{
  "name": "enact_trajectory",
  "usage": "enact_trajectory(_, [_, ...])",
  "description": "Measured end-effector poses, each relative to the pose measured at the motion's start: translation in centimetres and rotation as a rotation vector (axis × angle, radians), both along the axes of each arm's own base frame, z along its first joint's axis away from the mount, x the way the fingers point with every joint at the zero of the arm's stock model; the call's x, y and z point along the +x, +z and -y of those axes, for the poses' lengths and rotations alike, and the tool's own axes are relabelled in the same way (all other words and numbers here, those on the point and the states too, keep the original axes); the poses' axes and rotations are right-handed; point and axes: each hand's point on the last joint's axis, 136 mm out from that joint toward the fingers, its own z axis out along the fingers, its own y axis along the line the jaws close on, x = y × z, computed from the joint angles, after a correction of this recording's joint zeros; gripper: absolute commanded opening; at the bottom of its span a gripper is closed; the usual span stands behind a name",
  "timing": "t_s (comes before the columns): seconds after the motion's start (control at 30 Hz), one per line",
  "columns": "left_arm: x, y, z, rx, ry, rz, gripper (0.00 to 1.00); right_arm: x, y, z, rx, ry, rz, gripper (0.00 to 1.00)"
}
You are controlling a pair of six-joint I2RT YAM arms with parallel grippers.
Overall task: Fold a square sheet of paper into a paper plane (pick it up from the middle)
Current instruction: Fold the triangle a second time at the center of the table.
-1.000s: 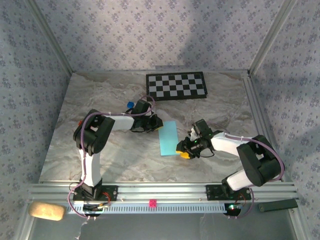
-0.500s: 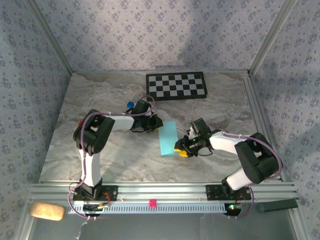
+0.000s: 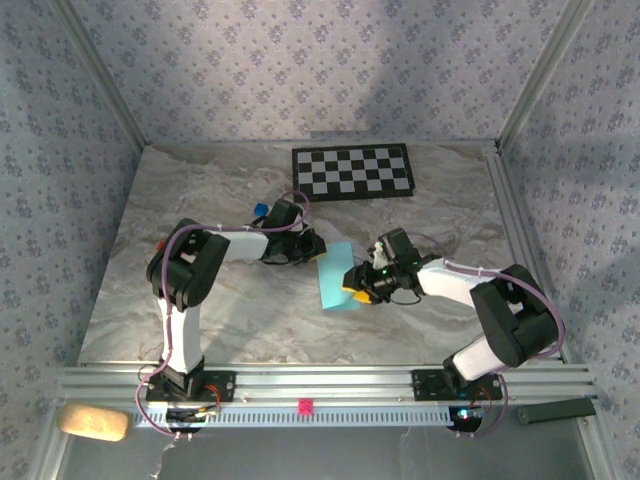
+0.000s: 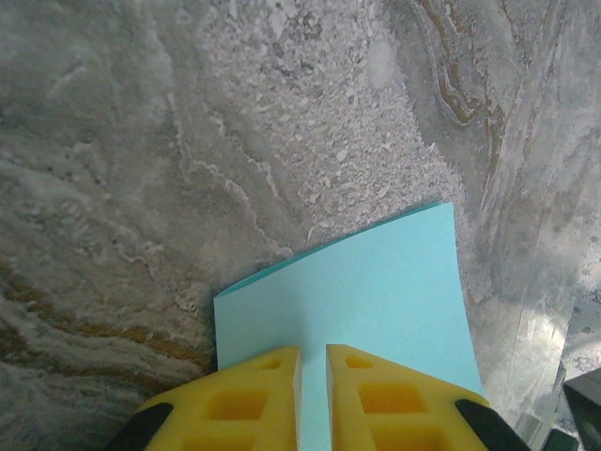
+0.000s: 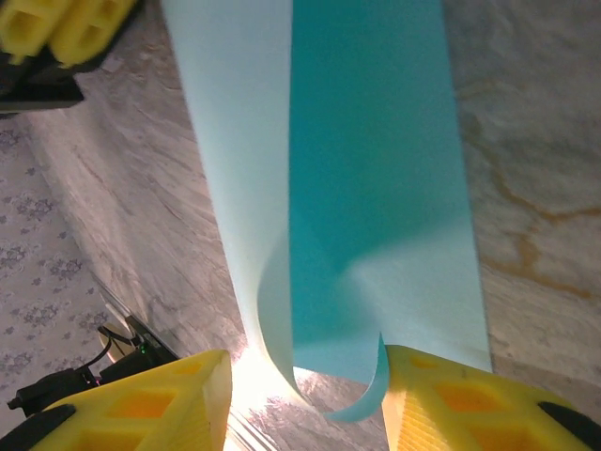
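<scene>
Bottom centre of its wrist view, my left gripper presses on the folded light-blue sheet, seemingly anchoring it, while my right gripper stands spread astride its curling edge.

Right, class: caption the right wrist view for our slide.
Right gripper, jaws open, straddles the curled edge of the light-blue sheet.

Nothing legible anywhere: no text, label, brand, number or sign. Square sheet of paper plain and unprinted on both faces; checkerboard only black and white squares.
</scene>
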Motion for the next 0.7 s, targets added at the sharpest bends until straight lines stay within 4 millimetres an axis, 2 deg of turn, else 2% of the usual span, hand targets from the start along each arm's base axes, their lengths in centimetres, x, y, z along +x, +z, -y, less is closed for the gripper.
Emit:
enact_trajectory(0.13, [0.0,0.0,0.0,0.0,-0.006,0.004,0.15,0.9,0.5,0.0,0.001,0.022,0.052,0.48])
enact_trajectory(0.4, [0.0,0.0,0.0,0.0,-0.009,0.007,0.16,2.0,0.2,0.4,0.055,0.041,0.067,0.46])
enact_trajectory(0.7, [0.0,0.0,0.0,0.0,-0.01,0.007,0.17,2.7,-0.1,0.6,0.091,0.039,0.067,0.36])
